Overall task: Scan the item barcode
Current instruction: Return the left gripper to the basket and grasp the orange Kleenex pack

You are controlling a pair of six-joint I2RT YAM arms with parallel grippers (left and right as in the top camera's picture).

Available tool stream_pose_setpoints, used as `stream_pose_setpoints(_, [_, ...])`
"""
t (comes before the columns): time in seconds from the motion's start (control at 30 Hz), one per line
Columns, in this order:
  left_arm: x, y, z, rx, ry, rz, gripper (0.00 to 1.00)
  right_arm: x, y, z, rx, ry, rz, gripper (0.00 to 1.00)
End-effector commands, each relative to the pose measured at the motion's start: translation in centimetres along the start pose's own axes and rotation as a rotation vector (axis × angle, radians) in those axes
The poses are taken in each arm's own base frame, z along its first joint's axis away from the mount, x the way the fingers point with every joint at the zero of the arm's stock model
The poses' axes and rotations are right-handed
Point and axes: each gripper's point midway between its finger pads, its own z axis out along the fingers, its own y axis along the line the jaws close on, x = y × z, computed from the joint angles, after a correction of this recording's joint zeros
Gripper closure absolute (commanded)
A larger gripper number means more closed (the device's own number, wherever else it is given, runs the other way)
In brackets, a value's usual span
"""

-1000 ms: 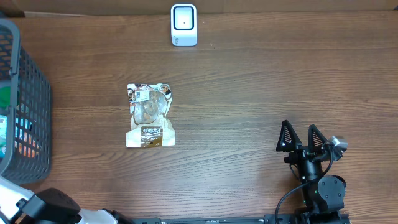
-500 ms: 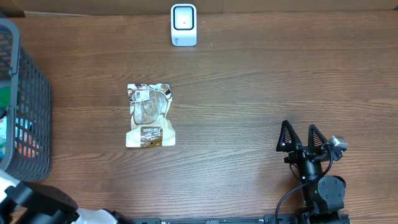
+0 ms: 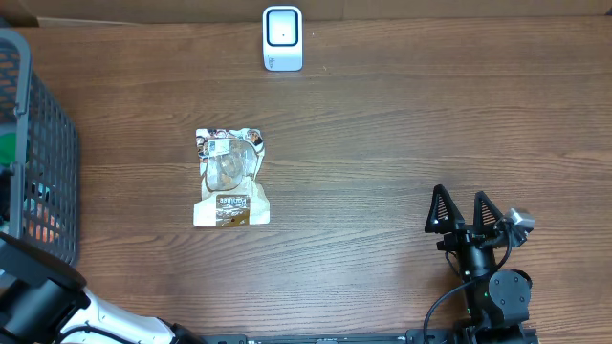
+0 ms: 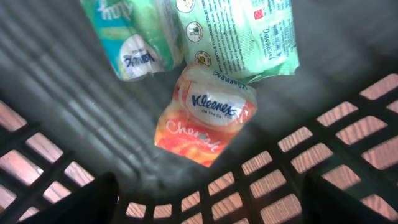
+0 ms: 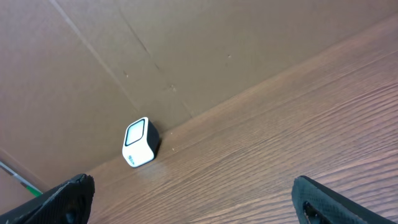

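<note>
My left gripper (image 4: 208, 210) hangs open over the inside of the grey mesh basket (image 3: 43, 143), its dark fingertips (image 4: 87, 202) at the bottom corners of the left wrist view. Below it lie an orange Kleenex pack (image 4: 208, 115), a green wipes pack (image 4: 239, 34) and a teal tissue pack (image 4: 134, 37); nothing sits between the jaws. A brown-and-white snack pouch (image 3: 230, 178) lies flat on the table. The white scanner (image 3: 282, 38) stands at the far edge and also shows as the scanner (image 5: 140, 142) in the right wrist view. My right gripper (image 3: 464, 212) rests open and empty at the near right.
The wooden table (image 3: 382, 143) stretches between the basket at the far left and the right arm. A cardboard wall (image 5: 186, 56) rises behind the scanner. My left arm (image 3: 38, 296) comes in from the bottom left corner.
The left arm has come down at the bottom left corner, beside the basket. The pouch, scanner and right arm have not moved.
</note>
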Motion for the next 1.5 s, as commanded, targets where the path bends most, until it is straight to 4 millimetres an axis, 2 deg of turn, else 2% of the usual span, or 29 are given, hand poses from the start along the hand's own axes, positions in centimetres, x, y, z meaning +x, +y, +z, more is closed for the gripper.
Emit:
stream_pose_setpoints(0.0, [0.2, 0.1, 2.2, 0.002, 0.052, 0.041, 0.26, 0.2, -0.2, 0.0, 0.004, 0.0, -0.004, 0.0])
stream_pose_setpoints(0.1, [0.1, 0.2, 3.6, -0.002, 0.079, 0.04, 0.31, 0.2, -0.2, 0.0, 0.004, 0.0, -0.004, 0.0])
stream_pose_setpoints(0.37, [0.3, 1.1, 5.4, -0.063, 0.116, 0.043, 0.37, 0.2, -0.2, 0.0, 0.004, 0.0, -0.004, 0.0])
stream_pose_setpoints(0.47, [0.3, 1.1, 5.9, -0.063, 0.122, 0.039, 0.44, 0.2, -0.2, 0.0, 0.004, 0.0, -0.004, 0.0])
stream_pose_setpoints(0.53, [0.3, 1.1, 6.0, -0.063, 0.121, 0.034, 0.64, 0.2, -0.2, 0.0, 0.004, 0.0, -0.004, 0.0])
stream_pose_setpoints(0.57, [0.2, 1.1, 6.0, -0.064, 0.119, 0.028, 0.68, 0.2, -0.2, 0.0, 0.004, 0.0, -0.004, 0.0])
stream_pose_setpoints(0.67, [0.3, 1.0, 6.0, -0.063, 0.12, 0.021, 0.69, 0.2, -0.2, 0.0, 0.004, 0.0, -0.004, 0.0])
stream_pose_setpoints(0.83, [0.6, 1.3, 6.8, -0.073, 0.127, 0.023, 0.58, 0.2, -0.2, 0.0, 0.004, 0.0, -0.004, 0.0])
stream_pose_setpoints(0.97, [1.1, 1.4, 7.9, -0.074, 0.135, 0.022, 0.58, 0.2, -0.2, 0.0, 0.004, 0.0, -0.004, 0.0])
stream_pose_setpoints(1.03, [1.2, 1.4, 8.2, -0.074, 0.136, 0.022, 0.63, 0.2, -0.2, 0.0, 0.004, 0.0, -0.004, 0.0])
stream_pose_setpoints(1.17, [1.3, 1.4, 8.5, -0.074, 0.136, 0.022, 0.86, 0.2, -0.2, 0.0, 0.004, 0.0, -0.004, 0.0])
stream_pose_setpoints(1.2, [1.3, 1.4, 8.5, -0.074, 0.136, 0.022, 0.96, 0.2, -0.2, 0.0, 0.004, 0.0, -0.004, 0.0])
stream_pose_setpoints(1.37, [1.8, 1.5, 8.1, -0.08, 0.157, -0.011, 0.96, 0.2, -0.2, 0.0, 0.004, 0.0, -0.004, 0.0])
stream_pose_setpoints(1.47, [2.0, 1.5, 6.9, -0.088, 0.173, -0.074, 0.96, 0.2, -0.2, 0.0, 0.004, 0.0, -0.004, 0.0])
